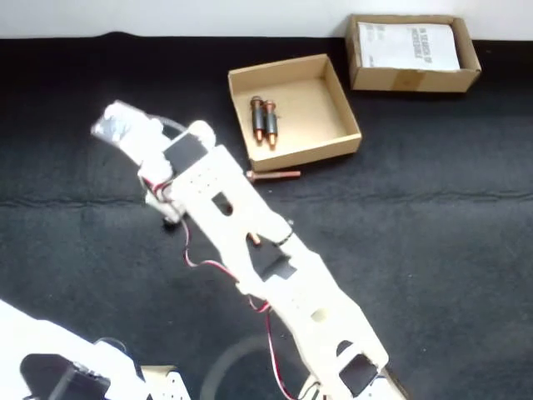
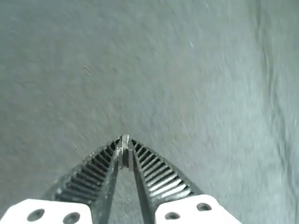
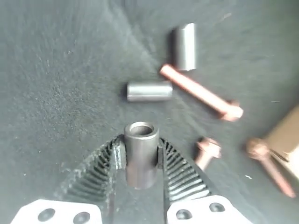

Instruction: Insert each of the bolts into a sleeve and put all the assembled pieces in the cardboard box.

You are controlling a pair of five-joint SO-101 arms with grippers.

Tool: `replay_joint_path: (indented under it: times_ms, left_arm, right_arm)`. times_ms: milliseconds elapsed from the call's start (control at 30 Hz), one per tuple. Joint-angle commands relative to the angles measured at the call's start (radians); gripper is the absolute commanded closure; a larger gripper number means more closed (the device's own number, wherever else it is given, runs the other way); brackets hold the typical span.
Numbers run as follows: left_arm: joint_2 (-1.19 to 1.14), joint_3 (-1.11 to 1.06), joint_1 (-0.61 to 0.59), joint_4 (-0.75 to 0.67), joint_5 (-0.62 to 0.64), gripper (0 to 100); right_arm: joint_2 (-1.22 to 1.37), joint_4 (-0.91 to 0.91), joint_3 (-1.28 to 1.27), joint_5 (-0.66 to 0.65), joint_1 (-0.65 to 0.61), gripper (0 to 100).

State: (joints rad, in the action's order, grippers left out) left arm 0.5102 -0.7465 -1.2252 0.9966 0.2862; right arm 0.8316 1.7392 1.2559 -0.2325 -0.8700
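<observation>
My right gripper [image 3: 141, 156] is shut on a dark metal sleeve [image 3: 141, 161], held upright with its open end showing. On the black cloth beyond it lie two loose sleeves [image 3: 149, 91] [image 3: 184, 46] and three copper bolts [image 3: 201, 93] [image 3: 208, 151] [image 3: 268, 165]. The cardboard box [image 1: 329, 137] stands at the back middle with two assembled pieces [image 1: 264, 121] lying inside. One bolt [image 1: 273, 175] lies just in front of the box. My left gripper [image 2: 124, 156] is shut on nothing above bare cloth.
A long white arm [image 1: 250, 233] stretches diagonally across the middle of the table and covers the cloth beneath it. Another arm's body [image 1: 67, 367] sits at the lower left corner. A second cardboard box [image 1: 466, 75] holding a paper sheet stands at the back right.
</observation>
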Motion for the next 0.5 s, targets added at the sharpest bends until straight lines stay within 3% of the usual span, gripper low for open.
replay_joint_path:
  times_ms: [0,100,233,333,467]
  left_arm:
    - [0.007,-0.03,0.09,-0.005,-0.002,99]
    - [0.007,-0.047,0.182,0.017,-0.009,99]
    - [0.008,0.007,0.334,0.206,-0.092,99]
    - [0.001,0.064,0.47,0.339,-0.087,99]
    - [0.001,0.108,0.653,0.41,-0.087,99]
  right_arm:
    - [-0.024,0.027,0.199,0.043,0.067,99.2]
    - [-0.077,0.027,0.222,0.054,0.099,99.2]
    - [-0.182,0.027,0.186,0.055,0.122,99.2]
    - [-0.303,0.027,0.062,0.055,0.127,99.2]
    - [-0.512,0.027,-0.208,0.055,0.125,99.2]
